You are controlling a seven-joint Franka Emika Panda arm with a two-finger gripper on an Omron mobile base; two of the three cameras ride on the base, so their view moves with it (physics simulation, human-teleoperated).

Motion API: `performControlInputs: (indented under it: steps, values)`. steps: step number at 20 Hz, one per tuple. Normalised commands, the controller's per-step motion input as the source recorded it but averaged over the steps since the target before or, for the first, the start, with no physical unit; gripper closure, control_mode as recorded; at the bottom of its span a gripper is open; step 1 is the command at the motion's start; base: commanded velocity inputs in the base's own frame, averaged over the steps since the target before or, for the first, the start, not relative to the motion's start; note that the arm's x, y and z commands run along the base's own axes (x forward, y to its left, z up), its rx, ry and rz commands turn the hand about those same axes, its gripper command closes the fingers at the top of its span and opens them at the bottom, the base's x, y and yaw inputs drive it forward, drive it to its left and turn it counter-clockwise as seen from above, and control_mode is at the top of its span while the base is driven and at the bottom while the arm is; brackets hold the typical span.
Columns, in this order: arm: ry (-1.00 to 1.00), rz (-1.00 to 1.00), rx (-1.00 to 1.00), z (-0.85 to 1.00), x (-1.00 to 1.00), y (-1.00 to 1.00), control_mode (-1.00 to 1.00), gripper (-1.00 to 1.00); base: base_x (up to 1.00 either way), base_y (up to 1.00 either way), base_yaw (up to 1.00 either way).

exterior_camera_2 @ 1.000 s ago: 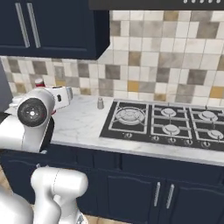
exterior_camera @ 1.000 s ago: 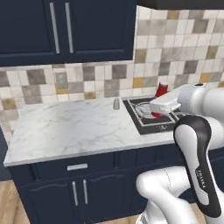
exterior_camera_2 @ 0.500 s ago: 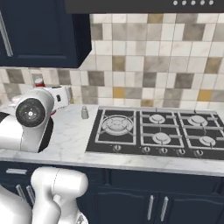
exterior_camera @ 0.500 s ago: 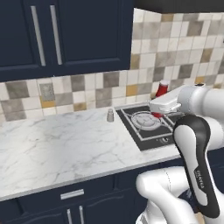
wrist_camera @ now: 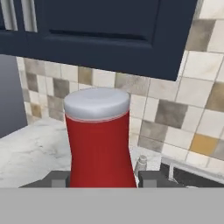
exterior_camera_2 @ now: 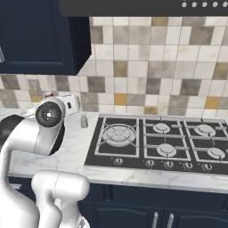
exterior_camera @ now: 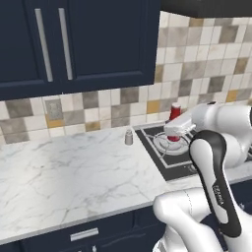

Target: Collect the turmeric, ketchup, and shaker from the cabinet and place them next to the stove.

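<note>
The ketchup (wrist_camera: 99, 140) is clamped upright between the narrowly parted fingers (wrist_camera: 59, 179) of the gripper (wrist_camera: 101, 180) and held up over the near corner of the stove (exterior_camera: 170, 162), while the shaker (exterior_camera: 129, 137) is parked on the marble counter (exterior_camera: 74, 172) just beside it, under the closed cabinet (exterior_camera: 88, 44).

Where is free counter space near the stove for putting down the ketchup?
The marble counter is bare left of the shaker, from the backsplash to its front edge. Tighter: the strip between shaker and stove. The tool holds the ketchup.
</note>
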Motion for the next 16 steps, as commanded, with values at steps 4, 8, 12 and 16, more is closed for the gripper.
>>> performControlInputs:
  steps: [4, 8, 12, 16]
  values:
    - [0.13, 0.26, -0.02, -0.81, 0.6, 0.0, -1.0, 1.0, 0.0, 0.0, 0.0]
    - [0.05, 0.44, 0.01, -0.78, 0.67, 0.0, -1.0, 1.0, 0.0, 0.0, 0.0]
    - [0.0, 0.4, 0.03, -0.7, 0.49, 0.0, -1.0, 1.0, 0.0, 0.0, 0.0]
    - [0.0, 0.27, 0.03, -0.5, 0.45, -0.01, -1.0, 1.0, 0.0, 0.0, 0.0]
